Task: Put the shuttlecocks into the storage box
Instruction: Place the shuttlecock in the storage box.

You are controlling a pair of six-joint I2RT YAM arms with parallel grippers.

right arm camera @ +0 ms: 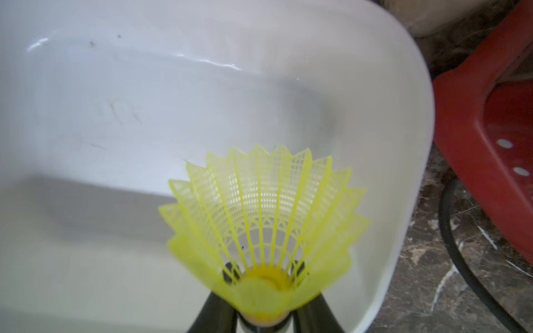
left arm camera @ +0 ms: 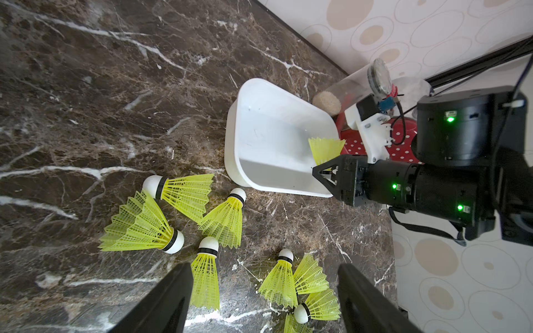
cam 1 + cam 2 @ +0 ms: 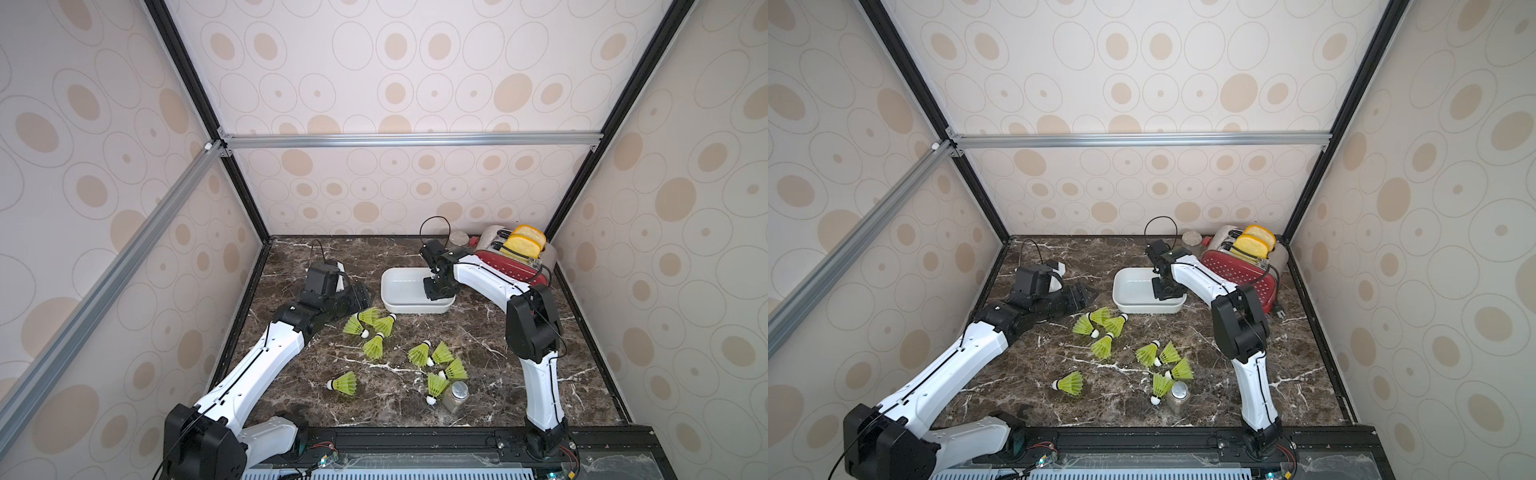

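My right hand [image 1: 264, 317] is closed narrow on one shuttlecock [image 1: 265, 216], gripping it at the cork end with the skirt leading away from the fingers. The shuttlecock's long axis runs in line with the hand and points into the storage box [image 3: 409, 308]. The box sits toward the rear edge of the bench [image 3: 490, 395], beside the red toaster [image 3: 511, 266]. The skirt lies inside the box rim at the toaster-side end, so I judge that release needs no sideways travel.

My left hand [image 2: 268, 302] stands wide and empty. It is the nearer hand to the shuttlecocks [image 3: 374, 328] clustered just in front of the box. Nine lie on the bench.

Not determinable: whether the skirt touches the box floor. In both top views my right hand hides the held shuttlecock, and the fingers hide its cork.
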